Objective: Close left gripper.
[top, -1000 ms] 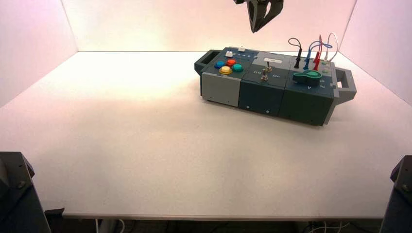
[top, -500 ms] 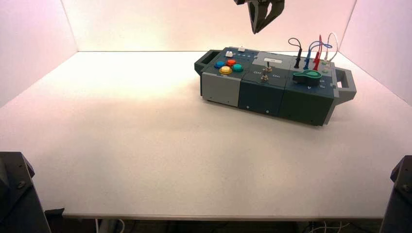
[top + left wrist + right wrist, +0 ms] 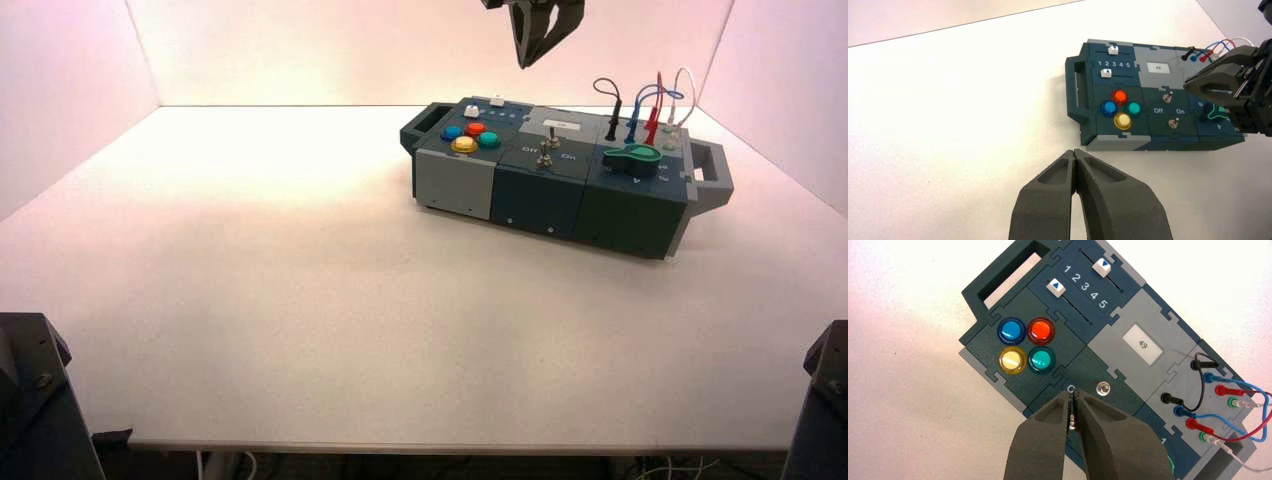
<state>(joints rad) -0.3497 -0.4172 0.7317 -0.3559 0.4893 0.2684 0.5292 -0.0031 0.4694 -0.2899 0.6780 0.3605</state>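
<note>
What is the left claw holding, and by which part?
Nothing: the left end effector is shut, fingertips touching with nothing between them, above the white table beside the button box.

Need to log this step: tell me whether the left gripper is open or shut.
Shut. In the left wrist view, the left gripper has its fingertips pressed together with nothing between them, above bare table beside the button box.

On the box [image 3: 1083, 355] you read 1 2 3 4 5 between the sliders [image 3: 1056, 287], 49 on the white label [image 3: 1142, 344], Off and On by the toggle switches [image 3: 1168, 96].
</note>
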